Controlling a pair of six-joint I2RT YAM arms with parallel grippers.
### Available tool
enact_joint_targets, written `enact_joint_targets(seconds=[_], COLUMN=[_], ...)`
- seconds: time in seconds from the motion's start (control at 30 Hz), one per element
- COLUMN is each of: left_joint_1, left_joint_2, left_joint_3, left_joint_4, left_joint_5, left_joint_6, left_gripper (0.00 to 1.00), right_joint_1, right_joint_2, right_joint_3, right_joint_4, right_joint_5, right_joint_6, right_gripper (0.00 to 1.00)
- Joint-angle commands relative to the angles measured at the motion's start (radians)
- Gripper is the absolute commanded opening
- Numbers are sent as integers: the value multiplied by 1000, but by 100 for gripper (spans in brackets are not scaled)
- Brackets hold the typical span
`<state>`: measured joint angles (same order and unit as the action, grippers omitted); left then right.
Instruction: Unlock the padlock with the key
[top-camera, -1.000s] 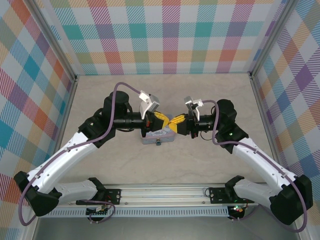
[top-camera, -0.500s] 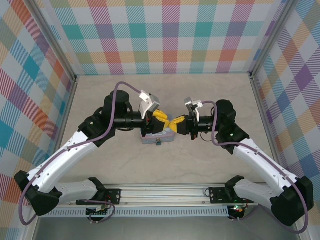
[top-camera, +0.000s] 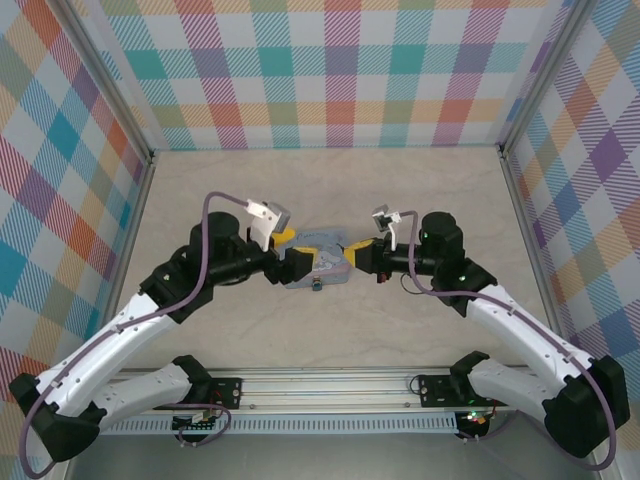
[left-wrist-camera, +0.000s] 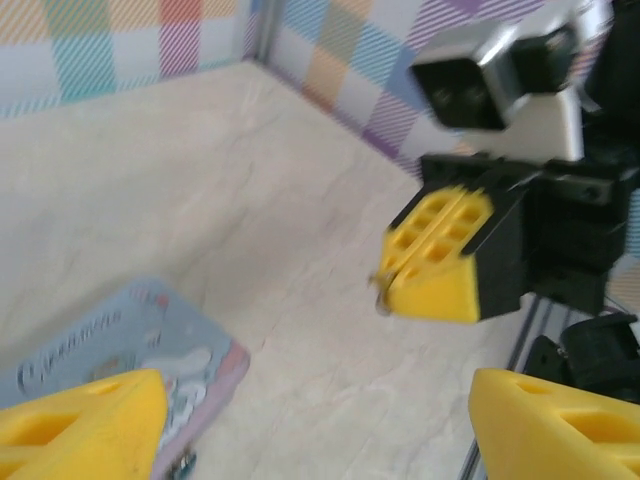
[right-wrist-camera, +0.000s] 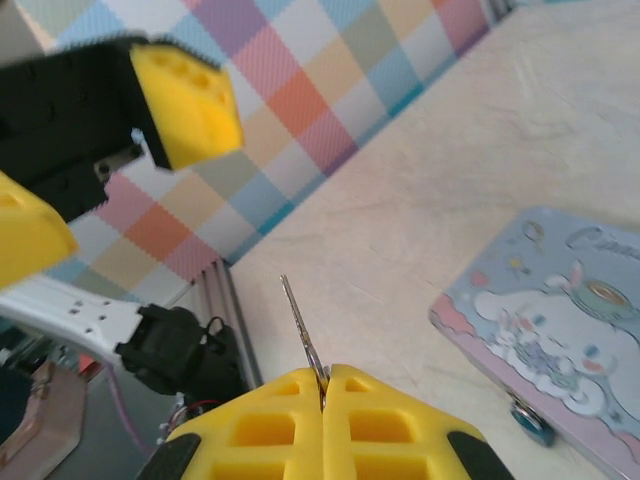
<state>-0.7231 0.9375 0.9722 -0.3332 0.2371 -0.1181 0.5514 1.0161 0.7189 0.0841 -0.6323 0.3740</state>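
- Overhead, on a pale marbled counter (top-camera: 420, 190) boxed in by plaid walls (top-camera: 330, 80): left arm (top-camera: 130, 320) and right arm (top-camera: 520, 330) reaching inward from either side, nose to nose over a pale blue cartoon tin (top-camera: 325, 262).
- Right tool (right-wrist-camera: 322, 378): yellow pads (right-wrist-camera: 260, 425) pressed flush together, clamped on a thin silver key (right-wrist-camera: 300, 325), blade jutting past the fingertips into open air.
- Left tool (left-wrist-camera: 318, 400): jaws spread wide, bare counter in the gap, one yellow finger (left-wrist-camera: 85, 420) low over a corner of the tin, the other well off to the side.
- Padlock (top-camera: 316, 286): tiny, dark blue-teal, at the middle of the tin's near long edge, right against it; hooked on or merely touching, impossible to tell.
- From above, padlock between the two tools and slightly nearer the arm bases than either; right tool just beside the tin's right end, left tool at its left end.
- From the right wrist, padlock low and to the right, tucked against the tin's rim, apart from the key; key tip aimed up and away toward the left tool rather than toward the lock.
- From the left wrist, right tool at upper right, the key's tip peeping out at its lower left corner; tin at lower left.
- Shackle too small to read as latched or sprung.
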Motion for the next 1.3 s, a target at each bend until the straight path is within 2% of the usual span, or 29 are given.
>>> enact_joint_targets(seconds=[0.0,0.2,0.33,0.6,0.83,1.27], left_joint_1=[10,10,11,14,56,221], left_joint_2=[-25,-21,34,267,368,486], left_joint_3=[-133,-336,-369,-337,-333,-281], left_joint_4=[78,169,186,259,382,507], left_joint_5=[-68,-97,-117,-73,-66,12], left_joint_6=[-201,-451,-508,-566,-551,-384], left_gripper=[81,82,86,88,90,90], right_joint_1=[7,7,7,5,6,6], right_joint_2=[21,38,36,21,19,59], right_joint_3=[-29,-51,-50,-33,-36,-63], right_joint_4=[-19,-76,-100,-150,-153,-91], right_joint_5=[112,265,310,369,363,301], right_joint_6=[23,42,38,26,20,43], right_gripper=[5,5,6,6,6,6])
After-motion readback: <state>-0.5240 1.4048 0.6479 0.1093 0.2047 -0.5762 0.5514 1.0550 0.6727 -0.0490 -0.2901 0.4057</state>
